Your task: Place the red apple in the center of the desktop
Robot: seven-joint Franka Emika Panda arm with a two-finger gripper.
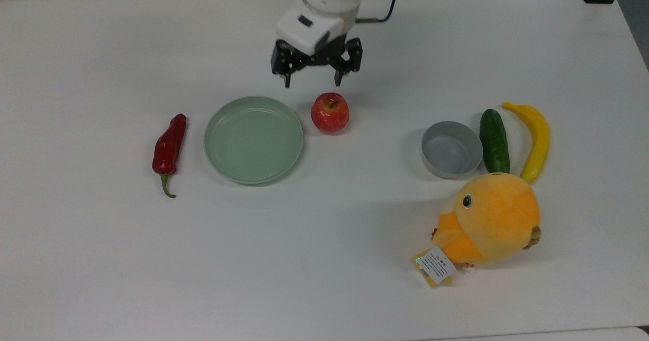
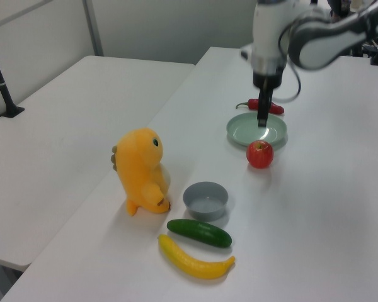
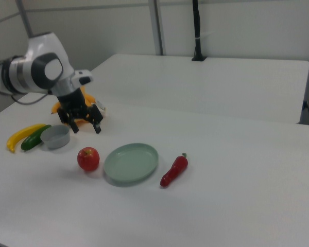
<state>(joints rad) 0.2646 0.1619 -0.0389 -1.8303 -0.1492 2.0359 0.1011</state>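
Red apple [image 1: 330,112] is sitting on the desktop [image 1: 324,280], stem up, nothing touching it. In the top view it's lying just right of the pale green plate [image 1: 253,139], apart from the rim by a thin gap. Gripper [image 1: 312,80] is hanging above the table, up-frame of the apple in the top view, fingers spread wide and holding nothing. In the right view the gripper [image 3: 85,127] is showing above and left of the apple [image 3: 88,158].

Red chili pepper [image 1: 169,146] is lying on the top view's left of the plate, green stem pointing down-frame. On the top view's right, well apart from the apple: grey bowl [image 1: 451,149], then cucumber [image 1: 494,140] just beside it, then banana [image 1: 535,139]. Orange plush toy [image 1: 487,220] is sitting below the bowl in the top view, tag at its lower left.
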